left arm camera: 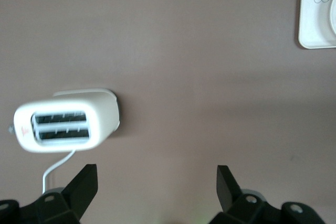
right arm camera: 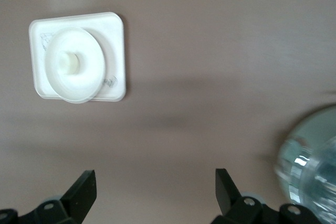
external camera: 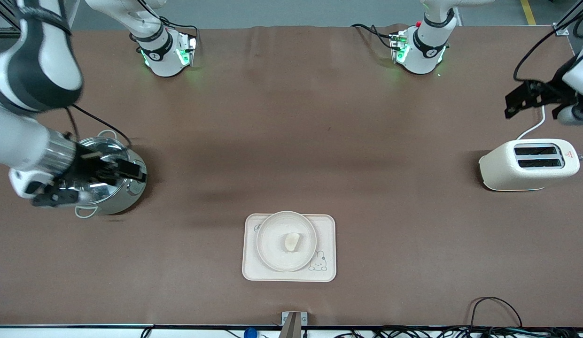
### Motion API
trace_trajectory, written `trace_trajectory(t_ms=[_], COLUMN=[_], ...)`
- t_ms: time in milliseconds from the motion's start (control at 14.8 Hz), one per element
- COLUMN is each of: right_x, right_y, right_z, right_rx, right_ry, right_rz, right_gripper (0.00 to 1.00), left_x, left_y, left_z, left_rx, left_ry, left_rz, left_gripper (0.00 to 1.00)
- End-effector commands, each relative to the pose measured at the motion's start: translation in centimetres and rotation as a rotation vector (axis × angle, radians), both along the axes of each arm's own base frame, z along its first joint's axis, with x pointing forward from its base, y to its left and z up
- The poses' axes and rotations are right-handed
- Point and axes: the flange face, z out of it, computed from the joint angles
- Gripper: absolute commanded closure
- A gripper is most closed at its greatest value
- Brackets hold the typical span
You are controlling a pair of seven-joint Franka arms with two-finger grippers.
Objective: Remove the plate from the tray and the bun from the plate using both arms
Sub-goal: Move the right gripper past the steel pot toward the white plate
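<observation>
The round cream plate [external camera: 272,251] lies on the rectangular cream tray [external camera: 326,225] near the front camera's edge of the table. The small pale bun [external camera: 291,241] lies in the plate's middle. My right gripper [external camera: 137,172] is open and empty, up in the air over the steel pot [external camera: 108,199] at the right arm's end. My left gripper [external camera: 510,106] is open and empty, up over the table beside the toaster [external camera: 528,164] at the left arm's end. The right wrist view shows the open gripper [right arm camera: 156,187], the plate [right arm camera: 86,80], the bun [right arm camera: 68,62] and the tray [right arm camera: 115,35].
The white two-slot toaster [left arm camera: 65,124] with its cord shows in the left wrist view past my open left gripper [left arm camera: 157,182], with a tray corner [left arm camera: 315,24] farther off. The pot [right arm camera: 312,166] shows in the right wrist view. Cables lie along the table's front edge.
</observation>
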Motion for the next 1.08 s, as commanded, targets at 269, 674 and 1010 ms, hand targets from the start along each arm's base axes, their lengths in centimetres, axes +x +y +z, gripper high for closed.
trace_trajectory(t_ms=[269, 674, 1010], right_x=[2.1, 1.1, 1.5], right_y=[15.1, 21.3, 21.6], right_z=[-11.4, -17.5, -25.3], right_rx=[0.087, 0.092, 0.072], right_ry=[-0.053, -0.108, -0.110], right_rz=[-0.078, -0.144, -0.228], right_gripper=[0.00, 0.00, 0.00], left_x=[4.7, 4.4, 5.0], left_y=[0.8, 0.6, 0.0], left_z=[-2.2, -2.2, -3.4], left_rx=[-0.015, -0.007, -0.016], left_ry=[-0.056, -0.047, -0.033], left_rz=[0.089, 0.100, 0.093], left_gripper=[0.00, 0.00, 0.00])
